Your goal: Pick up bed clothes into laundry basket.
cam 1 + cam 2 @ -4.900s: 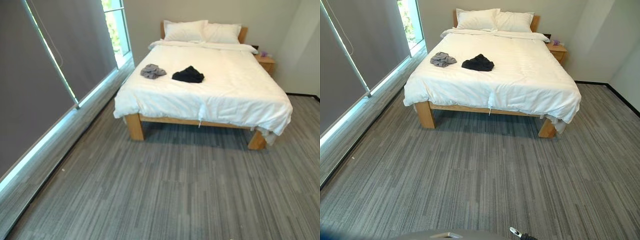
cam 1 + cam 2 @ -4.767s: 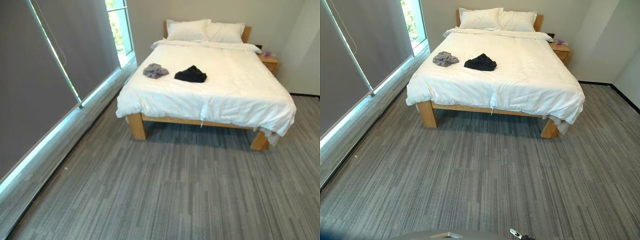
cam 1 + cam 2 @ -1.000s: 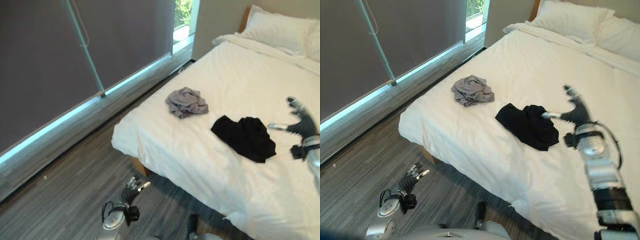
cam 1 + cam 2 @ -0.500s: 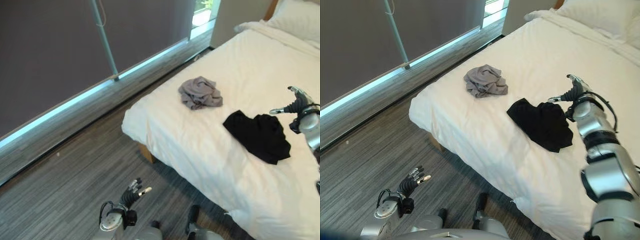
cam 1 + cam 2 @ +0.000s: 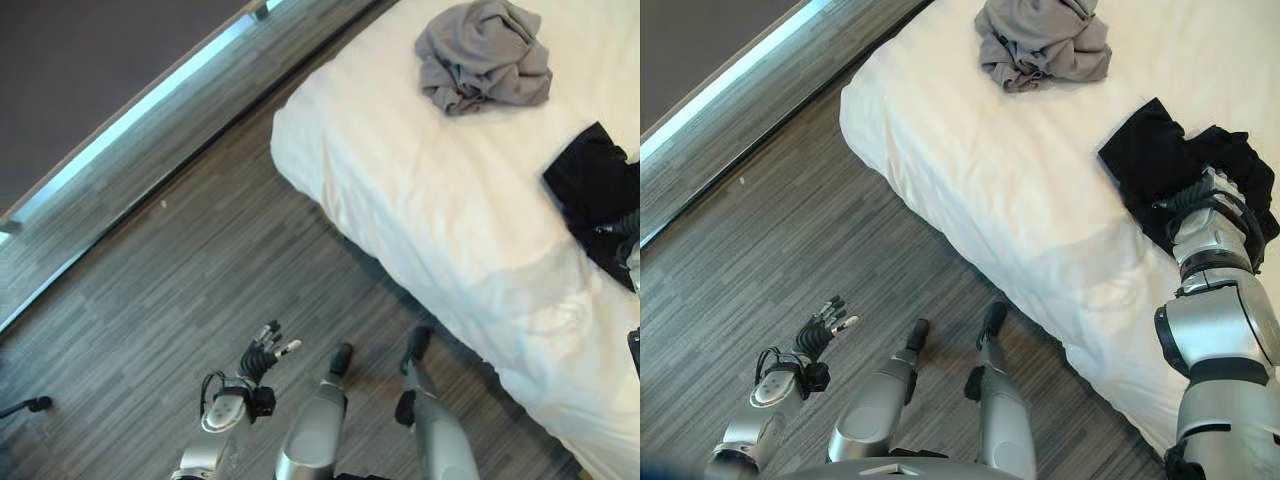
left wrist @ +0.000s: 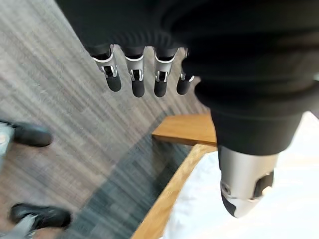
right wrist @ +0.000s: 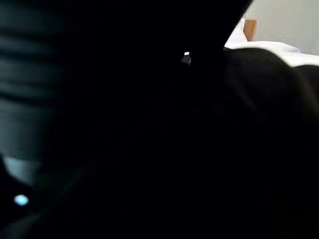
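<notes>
Plainly soft and light, the black garment lies crumpled on the white bed near its foot edge, with the right hand down on it. That hand's fingers are buried in dark cloth, and its wrist view is mostly darkness, so I cannot tell whether they have closed. Such limp fabric will sag and trail when lifted, so a bunched fold near the middle looks like the best place to take hold, gathering enough that no loose end drags. The duvet beneath is just as soft, and a deep grab could catch it along with the garment.

A second piece, the grey garment, sits in a heap further up the bed, well apart from the black one. The left hand hangs low over the grey floor beside the bed, fingers relaxed and holding nothing. Nothing lies between the two garments.
</notes>
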Motion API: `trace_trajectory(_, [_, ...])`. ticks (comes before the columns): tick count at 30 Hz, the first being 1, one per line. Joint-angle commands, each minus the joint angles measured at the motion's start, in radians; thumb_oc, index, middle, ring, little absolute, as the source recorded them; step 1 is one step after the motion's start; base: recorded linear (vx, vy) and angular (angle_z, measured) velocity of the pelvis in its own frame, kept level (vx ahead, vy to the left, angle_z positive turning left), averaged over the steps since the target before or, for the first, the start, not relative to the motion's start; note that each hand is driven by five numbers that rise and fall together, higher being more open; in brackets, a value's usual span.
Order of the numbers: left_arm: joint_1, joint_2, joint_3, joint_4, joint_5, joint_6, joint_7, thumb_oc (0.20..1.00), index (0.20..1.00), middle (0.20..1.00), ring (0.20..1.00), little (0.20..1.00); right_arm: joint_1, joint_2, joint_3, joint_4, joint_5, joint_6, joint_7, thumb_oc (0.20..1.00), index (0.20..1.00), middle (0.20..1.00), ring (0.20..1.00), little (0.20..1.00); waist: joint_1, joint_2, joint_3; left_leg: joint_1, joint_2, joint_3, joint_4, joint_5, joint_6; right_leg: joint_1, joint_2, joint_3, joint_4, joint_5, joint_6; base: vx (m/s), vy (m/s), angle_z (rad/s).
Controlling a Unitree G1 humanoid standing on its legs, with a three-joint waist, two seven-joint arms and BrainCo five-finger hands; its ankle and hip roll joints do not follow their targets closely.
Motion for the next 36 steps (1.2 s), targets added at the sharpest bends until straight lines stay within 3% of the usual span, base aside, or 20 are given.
trace_trajectory(1, [-0.028, 0.057, 0.022, -0.068, 0.036, -0.056, 0.036, 1.000, 1.000, 1.000, 1.000, 1.000, 0.055, 0.025, 0.066, 0.042, -0.016, 0.019, 0.047, 0.200, 0.200, 0.200, 0.200, 0.200, -0.001, 0.068, -0.022, -0.012, 0.077, -0.020, -0.194, 0.180, -0.006, 0.115, 0.020, -0.001, 0.014, -0.112, 0.069, 0.03, 0.040, 0.03])
trace_trajectory(3, [-0.151, 0.124, 0.044, -0.092, 0.112, -0.057, 0.072, 1.000, 1.000, 1.000, 1.000, 1.000, 0.165, 0.098, 0.052, -0.083, 0.024, -0.008, 0.048, 0.200, 0.200, 0.200, 0.200, 0.200, -0.039, 0.060, -0.029, -0.001, 0.080, -0.009, -0.194, 0.168, -0.006, 0.121, 0.024, 0.012, 0.014, -0.117, 0.068, 0.02, 0.031, -0.04])
trace_trajectory(4, [-0.152, 0.125, 0.043, -0.091, 0.112, -0.056, 0.072, 1.000, 1.000, 1.000, 1.000, 1.000, 0.169, 0.097, 0.048, -0.086, 0.024, -0.007, 0.048, 0.200, 0.200, 0.200, 0.200, 0.200, -0.037, 0.059, -0.028, 0.000, 0.080, -0.009, -0.194, 0.168, -0.006, 0.122, 0.024, 0.012, 0.014, -0.117, 0.068, 0.02, 0.022, -0.19])
trace_trajectory(7, [-0.432, 0.265, 0.007, -0.113, 0.236, -0.059, 0.114, 1.000, 1.000, 1.000, 1.000, 1.000, 0.345, 0.188, 0.027, -0.237, 0.078, -0.017, 0.071, 0.200, 0.200, 0.200, 0.200, 0.200, -0.090, 0.046, -0.038, 0.024, 0.089, 0.007, -0.194, 0.148, -0.011, 0.140, 0.030, 0.022, 0.014, -0.127, 0.069, 0.02, 0.015, -0.21])
trace_trajectory(8, [-0.435, 0.266, 0.004, -0.112, 0.236, -0.059, 0.115, 1.000, 1.000, 1.000, 1.000, 1.000, 0.347, 0.188, 0.024, -0.239, 0.077, -0.016, 0.071, 0.200, 0.200, 0.200, 0.200, 0.200, -0.089, 0.044, -0.038, 0.021, 0.087, 0.006, -0.194, 0.153, -0.011, 0.137, 0.028, 0.022, 0.014, -0.125, 0.070, 0.02, -0.001, -0.09])
trace_trajectory(10, [-0.680, 0.325, -0.067, -0.073, 0.310, -0.048, 0.158, 1.000, 1.000, 1.000, 1.000, 1.000, 0.468, 0.207, 0.000, -0.340, 0.104, -0.027, 0.084, 0.200, 0.200, 0.200, 0.200, 0.200, -0.137, 0.029, -0.050, 0.029, 0.093, 0.018, -0.194, 0.148, -0.013, 0.140, 0.028, 0.025, 0.014, -0.125, 0.074, 0.01, -0.001, -0.26])
trace_trajectory(14, [-1.047, 0.373, -0.241, 0.145, 0.462, -0.011, 0.239, 1.000, 1.000, 1.000, 1.000, 1.000, 0.633, 0.228, -0.064, -0.552, 0.132, -0.034, 0.088, 0.200, 0.200, 0.200, 0.200, 0.200, -0.203, 0.001, -0.067, 0.037, 0.102, 0.039, -0.194, 0.143, -0.014, 0.137, 0.031, 0.035, 0.014, -0.123, 0.081, 0.00, -0.001, -0.03])
trace_trajectory(17, [-1.233, 0.392, -0.327, 0.282, 0.481, 0.018, 0.266, 1.000, 1.000, 1.000, 1.000, 1.000, 0.726, 0.231, -0.095, -0.668, 0.149, -0.052, 0.085, 0.200, 0.200, 0.200, 0.200, 0.200, -0.246, -0.012, -0.080, 0.038, 0.109, 0.055, -0.194, 0.142, -0.014, 0.129, 0.034, 0.049, 0.014, -0.117, 0.086, 0.00, -0.002, -0.20])
trace_trajectory(18, [-1.242, 0.389, -0.335, 0.289, 0.479, 0.016, 0.267, 1.000, 1.000, 1.000, 1.000, 1.000, 0.729, 0.233, -0.100, -0.672, 0.148, -0.051, 0.086, 0.200, 0.200, 0.200, 0.200, 0.200, -0.242, -0.014, -0.079, 0.038, 0.109, 0.055, -0.194, 0.141, -0.014, 0.128, 0.034, 0.049, 0.014, -0.117, 0.086, 0.02, -0.010, -0.25])
trace_trajectory(19, [-1.380, 0.404, -0.407, 0.429, 0.478, 0.033, 0.283, 1.000, 1.000, 1.000, 1.000, 1.000, 0.781, 0.242, -0.109, -0.738, 0.162, -0.062, 0.088, 0.200, 0.200, 0.200, 0.200, 0.200, -0.276, -0.022, -0.092, 0.038, 0.114, 0.071, -0.194, 0.139, -0.013, 0.118, 0.037, 0.060, 0.014, -0.111, 0.091, 0.02, -0.003, -0.51])
trace_trajectory(20, [-1.435, 0.404, -0.441, 0.486, 0.463, 0.031, 0.284, 1.000, 1.000, 1.000, 1.000, 1.000, 0.795, 0.244, -0.117, -0.761, 0.166, -0.066, 0.089, 0.200, 0.200, 0.200, 0.200, 0.200, -0.284, -0.030, -0.094, 0.037, 0.115, 0.078, -0.194, 0.138, -0.013, 0.111, 0.039, 0.068, 0.014, -0.109, 0.091, 0.03, 0.000, -0.56])
trace_trajectory(23, [-1.556, 0.424, -0.501, 0.674, 0.434, 0.048, 0.283, 1.000, 1.000, 1.000, 1.000, 1.000, 0.824, 0.235, -0.122, -0.838, 0.186, -0.079, 0.090, 0.200, 0.200, 0.200, 0.200, 0.200, -0.322, -0.045, -0.105, 0.030, 0.124, 0.101, -0.194, 0.138, -0.017, 0.092, 0.046, 0.083, 0.014, -0.101, 0.096, 0.02, -0.001, -0.20])
trace_trajectory(31, [-1.709, 0.486, -0.608, 0.872, 0.519, 0.089, 0.275, 1.000, 1.000, 1.000, 1.000, 1.000, 0.910, 0.212, -0.177, -1.033, 0.187, -0.122, 0.080, 0.200, 0.200, 0.200, 0.200, 0.200, -0.379, -0.096, -0.096, -0.018, 0.148, 0.130, -0.194, 0.138, -0.023, 0.022, 0.064, 0.109, 0.014, -0.075, 0.108, 0.01, -0.022, -0.11])
trace_trajectory(36, [-1.801, 0.514, -0.670, 0.838, 0.430, 0.045, 0.255, 1.000, 1.000, 1.000, 1.000, 1.000, 0.949, 0.218, -0.225, -1.128, 0.210, -0.153, 0.040, 0.200, 0.200, 0.200, 0.200, 0.200, -0.415, -0.124, -0.063, -0.122, 0.167, 0.120, -0.194, 0.145, -0.025, -0.078, 0.075, 0.127, 0.014, -0.053, 0.112, -0.04, -0.036, -0.14])
